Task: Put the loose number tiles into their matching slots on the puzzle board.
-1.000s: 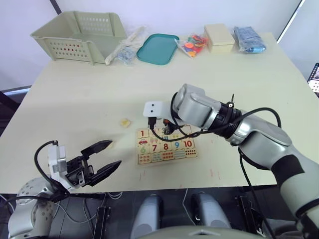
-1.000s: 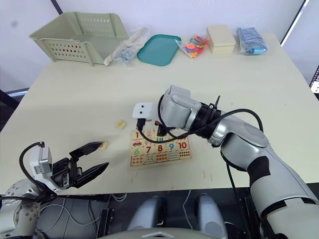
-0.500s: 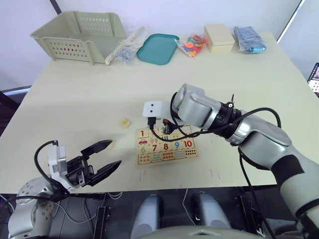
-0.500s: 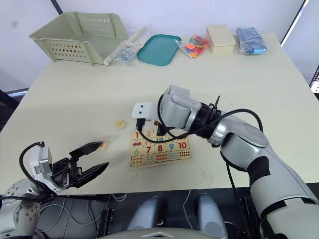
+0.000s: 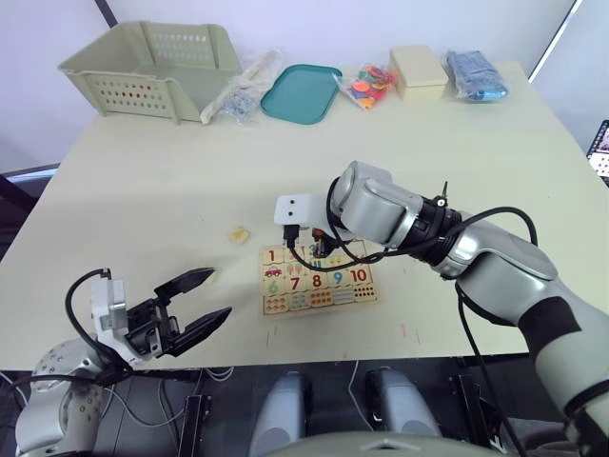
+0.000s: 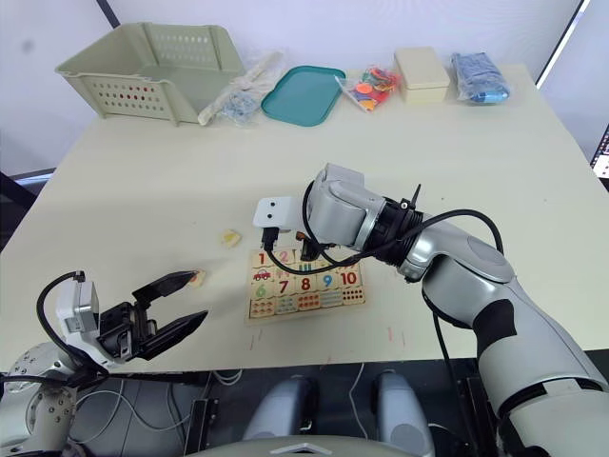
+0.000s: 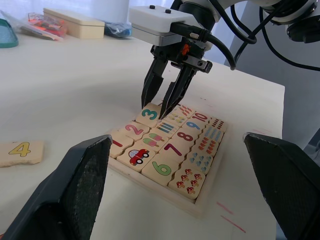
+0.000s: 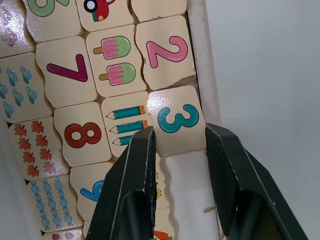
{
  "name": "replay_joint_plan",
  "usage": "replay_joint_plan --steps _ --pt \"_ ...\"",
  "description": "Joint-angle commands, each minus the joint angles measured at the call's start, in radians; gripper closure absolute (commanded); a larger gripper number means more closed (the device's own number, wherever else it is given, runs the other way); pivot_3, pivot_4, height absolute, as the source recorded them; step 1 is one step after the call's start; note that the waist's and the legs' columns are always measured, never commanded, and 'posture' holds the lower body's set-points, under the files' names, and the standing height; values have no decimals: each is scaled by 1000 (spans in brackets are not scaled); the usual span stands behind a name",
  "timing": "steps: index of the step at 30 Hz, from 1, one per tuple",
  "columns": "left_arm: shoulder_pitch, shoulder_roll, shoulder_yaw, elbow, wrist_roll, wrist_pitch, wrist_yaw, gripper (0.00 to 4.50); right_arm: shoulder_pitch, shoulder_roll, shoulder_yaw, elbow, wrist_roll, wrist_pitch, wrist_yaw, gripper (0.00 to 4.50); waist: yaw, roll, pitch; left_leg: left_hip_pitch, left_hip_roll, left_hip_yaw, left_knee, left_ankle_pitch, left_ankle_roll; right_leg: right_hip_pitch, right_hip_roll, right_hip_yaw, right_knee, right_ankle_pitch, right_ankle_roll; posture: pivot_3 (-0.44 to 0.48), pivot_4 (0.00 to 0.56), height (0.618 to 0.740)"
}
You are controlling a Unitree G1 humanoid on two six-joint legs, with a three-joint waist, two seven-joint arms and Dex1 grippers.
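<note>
My right end effector (image 8: 177,145) sits low over the board (image 5: 366,295), its two fingers straddling the 3 tile (image 8: 176,120), which lies in the top row next to the 2 (image 8: 167,51). The fingers are closed on the tile, so I judge it gripped rather than released. The tile looks nearly seated, though I can't tell if it is fully flush.

To finish this step well, I'd open the fingers, then lift straight up without brushing the tile's edges, so it doesn't tip out of its slot.

My left end effector (image 5: 195,303) hovers spread wide above the surface near its front edge, grasping nothing. A tile (image 7: 20,151) lies loose on the surface just beside it. The loose 4 tile (image 5: 238,232) lies farther back.
</note>
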Motion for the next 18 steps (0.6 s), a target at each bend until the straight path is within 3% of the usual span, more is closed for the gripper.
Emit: replay_joint_plan --steps 1,16,18 --pt "0 12 17 -17 -13 -3 -3 0 -5 3 -31 -25 -7 -6 2 3603 0 0 0 0 0 0 0 0 0 0 0 0 0 0 0 0 150 740" --pt "-3 11 15 -18 -12 -1 0 0 -5 2 -35 -23 -9 -10 4 3603 0 0 0 0 0 0 0 0 0 0 0 0 0 0 0 0 150 740" --pt "-4 11 14 -19 -12 -1 1 0 -5 2 -36 -23 -9 -10 5 2594 0 0 0 0 0 0 0 0 0 0 0 0 0 0 0 0 150 740"
